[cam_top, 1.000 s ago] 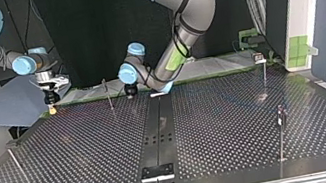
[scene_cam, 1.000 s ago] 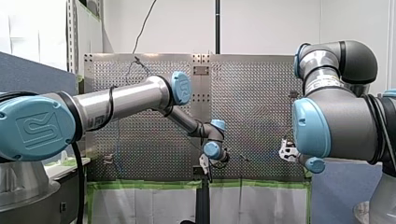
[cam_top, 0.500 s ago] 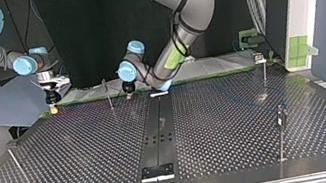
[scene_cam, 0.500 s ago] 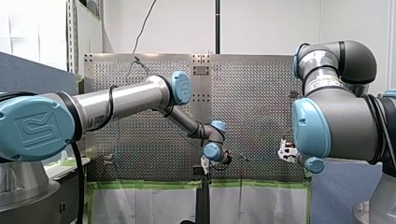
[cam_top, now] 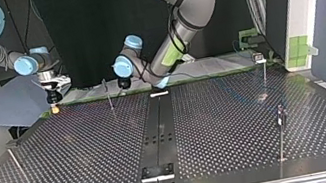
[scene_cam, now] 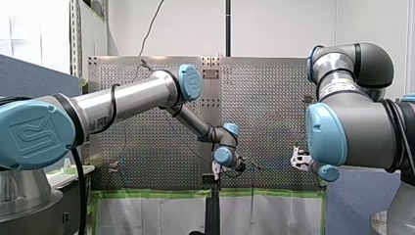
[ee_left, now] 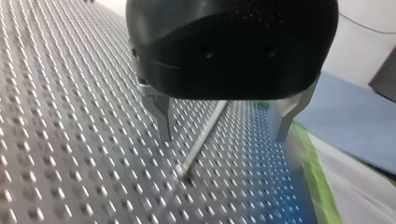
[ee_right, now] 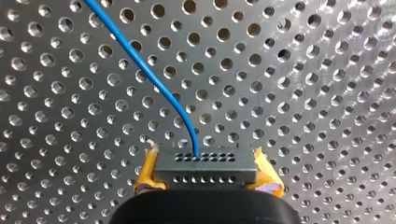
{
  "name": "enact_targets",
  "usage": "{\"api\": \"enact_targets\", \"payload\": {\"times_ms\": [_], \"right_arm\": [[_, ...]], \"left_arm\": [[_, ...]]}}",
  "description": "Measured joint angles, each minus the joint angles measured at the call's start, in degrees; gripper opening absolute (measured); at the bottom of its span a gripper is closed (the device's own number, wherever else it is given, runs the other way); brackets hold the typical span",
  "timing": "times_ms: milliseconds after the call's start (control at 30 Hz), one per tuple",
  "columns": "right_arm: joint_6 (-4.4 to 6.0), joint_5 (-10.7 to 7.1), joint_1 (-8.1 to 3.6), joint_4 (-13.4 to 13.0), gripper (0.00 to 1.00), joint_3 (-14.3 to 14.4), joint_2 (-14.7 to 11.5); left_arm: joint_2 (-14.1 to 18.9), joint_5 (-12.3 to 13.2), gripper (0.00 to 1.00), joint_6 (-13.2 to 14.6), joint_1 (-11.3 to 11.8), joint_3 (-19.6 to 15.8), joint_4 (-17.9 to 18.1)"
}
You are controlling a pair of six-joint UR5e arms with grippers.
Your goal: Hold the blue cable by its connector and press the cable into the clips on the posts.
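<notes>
In the right wrist view my right gripper [ee_right: 206, 171] has its yellow pads shut on a dark grey connector [ee_right: 205, 164]. The blue cable [ee_right: 154, 79] rises from the connector and curves away over the perforated plate. In the top view that gripper [cam_top: 53, 106] hangs at the far left edge of the table. My left gripper [ee_left: 224, 134], black with metal fingers [ee_left: 162, 119], stands open just above the table. A thin metal post [ee_left: 198, 144] rises between and ahead of its fingers. In the top view my left gripper [cam_top: 123, 84] is just right of that post [cam_top: 108, 95].
More thin posts stand on the perforated table [cam_top: 85, 151]: one at the top view's back right [cam_top: 264, 71], one at its right [cam_top: 280, 119], one at its left [cam_top: 15, 160]. A dark strip [cam_top: 157, 128] runs down the table's middle. Green tape lines the far edge.
My left arm's wrist has swung toward the top view's left, closer to the post near the far edge. My right arm has stayed in place with the connector.
</notes>
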Motion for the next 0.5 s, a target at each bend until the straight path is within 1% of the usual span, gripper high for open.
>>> {"api": "enact_targets", "payload": {"times_ms": [133, 200, 333, 500], "right_arm": [[-0.11, -0.02, 0.13, 0.25, 0.00, 0.00, 0.02], [-0.15, 0.00, 0.16, 0.39, 0.00, 0.00, 0.02], [-0.18, 0.02, 0.25, 0.52, 0.00, 0.00, 0.03], [-0.19, 0.03, 0.34, 0.56, 0.00, 0.00, 0.03]], "left_arm": [[1.97, 0.85, 1.00, 0.26, -0.65, -1.97, 1.79], [2.79, 1.23, 1.00, 0.36, -1.00, -2.81, 1.97], [3.72, 1.72, 1.00, 0.67, -1.64, -4.33, 0.95], [3.89, 1.88, 1.00, 1.17, -2.31, -4.76, -0.55]]}}
